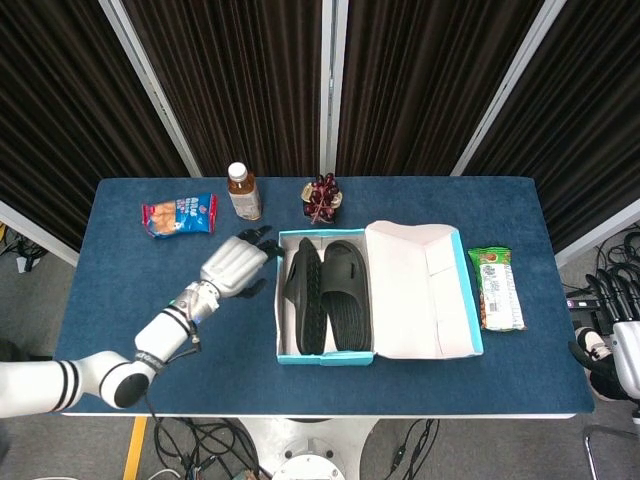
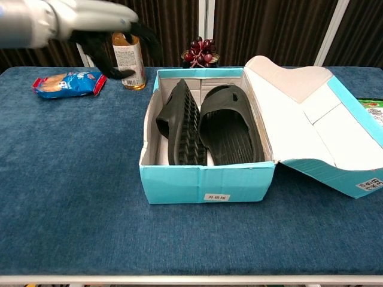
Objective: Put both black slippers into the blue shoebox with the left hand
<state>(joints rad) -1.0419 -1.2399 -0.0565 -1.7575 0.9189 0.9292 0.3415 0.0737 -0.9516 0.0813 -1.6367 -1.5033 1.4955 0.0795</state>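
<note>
Ribbed black slippers (image 2: 206,122) in blue cardboard shoebox (image 2: 206,184), left hand (image 1: 233,266) fingers seemingly released

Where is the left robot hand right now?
The left robot hand is above the table just left of the blue shoebox, empty, fingers spread. In the chest view it shows at top left in front of the bottle.

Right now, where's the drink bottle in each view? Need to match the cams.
Head view: drink bottle stands at the table's back edge, left of centre, behind the left hand.
Chest view: bottle upper left, partly behind the blurred left hand.
Shared landmark: blue shoebox, to the bottle's right.
</note>
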